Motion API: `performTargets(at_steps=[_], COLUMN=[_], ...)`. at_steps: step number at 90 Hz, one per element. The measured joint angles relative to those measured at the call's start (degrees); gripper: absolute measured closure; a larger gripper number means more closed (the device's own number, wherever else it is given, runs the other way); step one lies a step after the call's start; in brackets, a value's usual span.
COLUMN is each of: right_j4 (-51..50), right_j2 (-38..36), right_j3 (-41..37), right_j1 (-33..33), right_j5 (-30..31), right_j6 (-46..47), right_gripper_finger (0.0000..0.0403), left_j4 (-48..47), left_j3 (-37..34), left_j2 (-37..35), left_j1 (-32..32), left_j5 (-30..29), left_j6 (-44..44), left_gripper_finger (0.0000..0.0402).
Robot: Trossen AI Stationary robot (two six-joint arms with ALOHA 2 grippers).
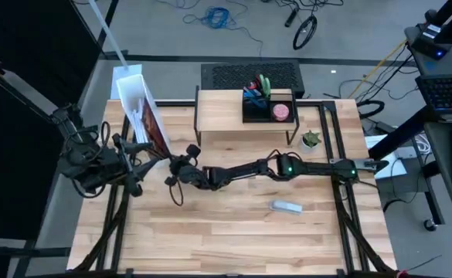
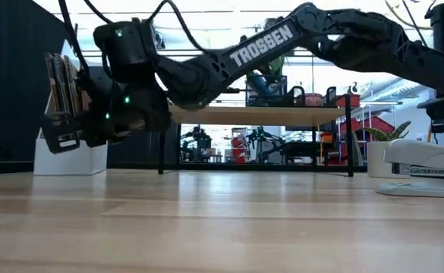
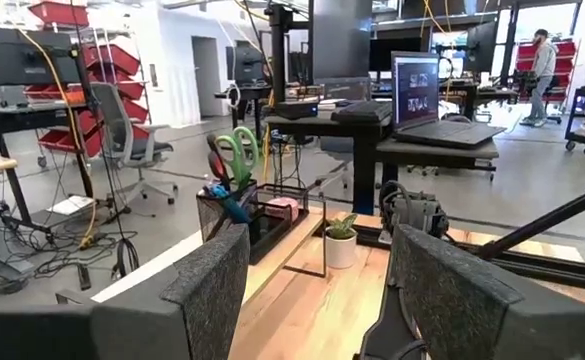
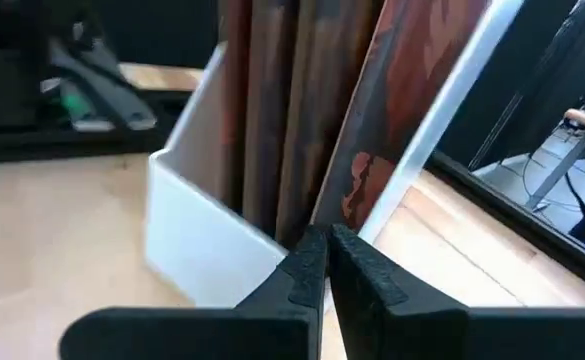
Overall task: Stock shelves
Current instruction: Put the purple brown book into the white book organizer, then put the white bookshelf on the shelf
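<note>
The shelves (image 1: 226, 112) are a low light-wood riser on thin black legs at the table's far middle, also seen in the low view (image 2: 282, 115). A white file box (image 1: 133, 96) at the far left holds several upright magazines (image 4: 302, 110). My right arm reaches across the table to the box's open near end, and my right gripper (image 4: 328, 250) is shut at a red-brown magazine (image 4: 392, 110). My left gripper (image 3: 317, 300) hovers open at the table's left edge (image 1: 137, 164), pointing toward the shelves, nothing between its fingers. My right gripper pinches the red-brown magazine's lower edge (image 4: 344, 215) between its two fingertips, where the magazine sticks out of the box's open end. The fingers come level from the table's right. The magazine stands tilted in the box, leaning on the others.
A black organizer tray (image 1: 268, 108) with scissors and pens stands on the riser's right half. A small potted plant (image 1: 310, 140) sits right of the riser. A grey stapler (image 1: 286, 206) lies on the near right of the table. The near middle is bare wood.
</note>
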Motion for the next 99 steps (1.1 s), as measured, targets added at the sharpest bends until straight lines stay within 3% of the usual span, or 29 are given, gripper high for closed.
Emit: performTargets(at_steps=[12, 37, 54, 81, 99], right_j4=[-8.4, -10.9, -17.9, -23.2, -22.2], right_j2=[-1.6, -5.1, -8.3, -10.3, -10.3], right_j3=[-0.2, -0.2, -0.2, -0.2, -0.2], right_j1=[1.6, 3.2, 3.7, 3.1, 0.5], right_j5=[-1.1, -0.8, -0.8, -0.8, -0.7], right_j6=[3.1, 3.8, 11.6, 17.1, 20.6], right_gripper_finger=[0.0403, 0.0403, 0.0396, 0.0288, 0.0232], left_j4=[0.0, -0.1, -4.0, -17.2, -19.6], left_j3=[0.0, 0.0, 0.0, 0.0, 0.0], left_j2=[0.0, 0.0, 0.0, 0.0, 0.0], left_j1=[0.0, 0.0, -0.3, -0.4, -2.9], left_j5=[0.0, 0.0, -0.2, -0.2, -0.2], left_j6=[0.0, 0.0, -4.1, -20.5, -22.9], left_gripper_finger=[0.0168, 0.0168, 0.0168, 0.0168, 0.0168])
